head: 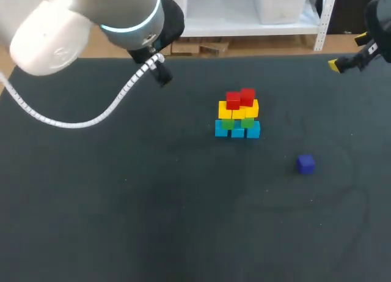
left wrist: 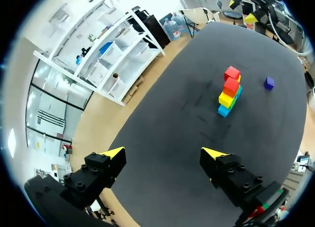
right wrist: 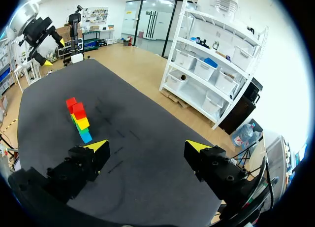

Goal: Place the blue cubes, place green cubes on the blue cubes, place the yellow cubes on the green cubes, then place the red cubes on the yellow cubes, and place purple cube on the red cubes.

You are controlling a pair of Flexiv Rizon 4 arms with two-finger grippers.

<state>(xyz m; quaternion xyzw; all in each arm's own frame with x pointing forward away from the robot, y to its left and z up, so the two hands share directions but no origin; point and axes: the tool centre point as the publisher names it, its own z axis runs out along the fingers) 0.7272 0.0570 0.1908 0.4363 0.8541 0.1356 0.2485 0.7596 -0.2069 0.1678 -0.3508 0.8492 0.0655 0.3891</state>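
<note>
A stack of cubes stands mid-table: blue cubes (head: 237, 131) at the bottom, green cubes (head: 238, 123) on them, then yellow cubes (head: 238, 111), with red cubes (head: 240, 98) on top. The same stack (left wrist: 230, 91) (right wrist: 78, 119) shows ahead and to the right in the left wrist view, and off to the left in the right wrist view. A purple cube (head: 306, 164) (left wrist: 268, 82) lies alone on the mat, to the right of the stack and nearer the front. My left gripper (left wrist: 163, 153) is open and empty above the table's far left. My right gripper (right wrist: 147, 146) is open and empty at the far right corner, both yellow fingertips (head: 333, 65) showing.
The dark mat (head: 153, 202) covers the whole table. The left arm's white ribbed cable (head: 79, 120) loops low over the mat's far left part. The table's far edge (head: 244, 54) runs just behind both arms.
</note>
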